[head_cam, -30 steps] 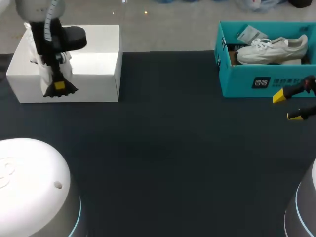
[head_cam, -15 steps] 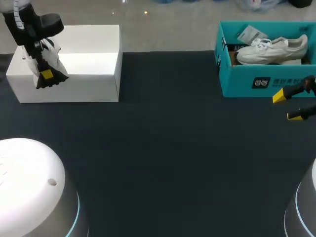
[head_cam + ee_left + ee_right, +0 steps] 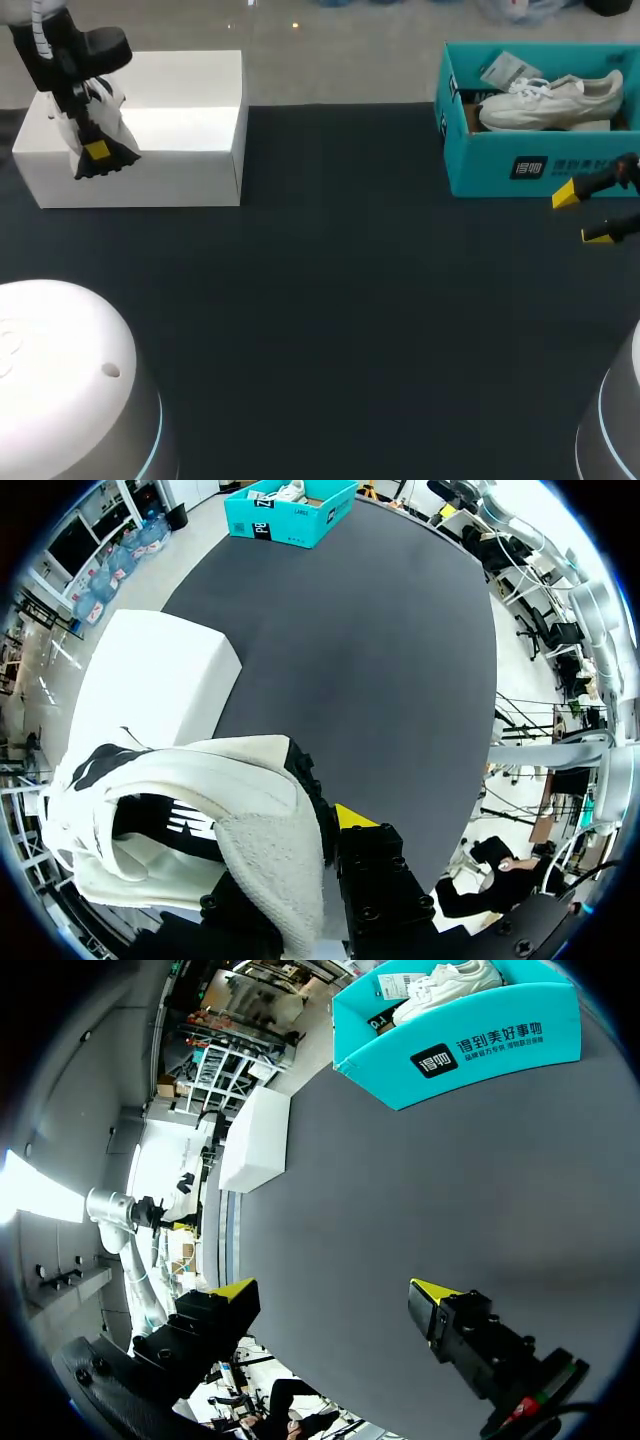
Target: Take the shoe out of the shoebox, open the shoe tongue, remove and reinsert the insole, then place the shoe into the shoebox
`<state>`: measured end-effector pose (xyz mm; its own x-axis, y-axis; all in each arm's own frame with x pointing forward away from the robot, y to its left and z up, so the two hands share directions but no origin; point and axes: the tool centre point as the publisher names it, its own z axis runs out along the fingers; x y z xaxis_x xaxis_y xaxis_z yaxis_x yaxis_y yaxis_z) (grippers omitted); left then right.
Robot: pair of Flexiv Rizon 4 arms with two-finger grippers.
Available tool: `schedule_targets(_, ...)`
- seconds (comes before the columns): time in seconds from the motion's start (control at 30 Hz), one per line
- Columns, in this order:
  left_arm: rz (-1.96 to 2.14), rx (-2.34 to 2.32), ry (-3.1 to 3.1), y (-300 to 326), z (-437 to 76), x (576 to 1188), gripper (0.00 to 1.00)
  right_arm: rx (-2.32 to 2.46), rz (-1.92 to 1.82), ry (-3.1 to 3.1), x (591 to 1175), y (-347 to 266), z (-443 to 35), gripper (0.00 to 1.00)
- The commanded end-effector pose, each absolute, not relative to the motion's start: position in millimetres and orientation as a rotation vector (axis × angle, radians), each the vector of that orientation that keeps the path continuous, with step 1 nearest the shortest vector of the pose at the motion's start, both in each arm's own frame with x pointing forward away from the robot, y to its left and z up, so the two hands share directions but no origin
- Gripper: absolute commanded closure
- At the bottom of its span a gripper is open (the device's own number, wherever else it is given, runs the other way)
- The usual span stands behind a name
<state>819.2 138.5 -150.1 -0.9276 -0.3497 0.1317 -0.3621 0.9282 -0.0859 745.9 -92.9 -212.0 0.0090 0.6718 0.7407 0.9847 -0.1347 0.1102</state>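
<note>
A teal shoebox (image 3: pixel 520 172) stands at the table's far right with a white sneaker (image 3: pixel 550 100) lying on its side inside. My right gripper (image 3: pixel 588 212) hangs open just in front of that box, nothing between its fingers; its own view shows the gripper (image 3: pixel 335 1290) wide apart and the shoebox (image 3: pixel 470 1045) ahead. Over the white box (image 3: pixel 190 130) at the far left, my left gripper (image 3: pixel 97 152) is shut on a second white shoe (image 3: pixel 200 810) with dark lining, which covers one fingertip.
A paper tag (image 3: pixel 510 68) lies in the teal box behind the sneaker. The white box (image 3: pixel 150 690) sits at the table's far left edge. My arms' white bases (image 3: pixel 70 380) fill the near corners. Dark tabletop (image 3: pixel 340 300) spreads between the boxes.
My left arm has moved left and back over the white box with the shoe in its grip. The right arm and the teal box have stayed put.
</note>
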Motion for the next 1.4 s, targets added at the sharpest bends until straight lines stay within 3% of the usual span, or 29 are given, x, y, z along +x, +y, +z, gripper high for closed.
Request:
schedule_targets(0.03,0.188,0.473,-2.98,153.4,-144.0,820.0,1.0,-1.854,-0.934,-1.696,744.9,-92.1,-212.1,0.0)
schedule_targets(0.6,0.25,0.247,-3.111,258.9,-161.8,876.1,1.0,-1.854,-0.934,-1.696,744.9,-92.1,-212.1,0.0)
schedule_targets(0.93,0.011,0.33,-3.141,301.9,-180.5,926.6,1.0,-1.854,-0.934,-1.696,744.9,-92.1,-212.1,0.0)
schedule_targets(1.4,-0.001,0.391,-3.047,315.5,-201.9,976.3,1.0,-1.854,-0.934,-1.696,744.9,-92.1,-212.1,0.0)
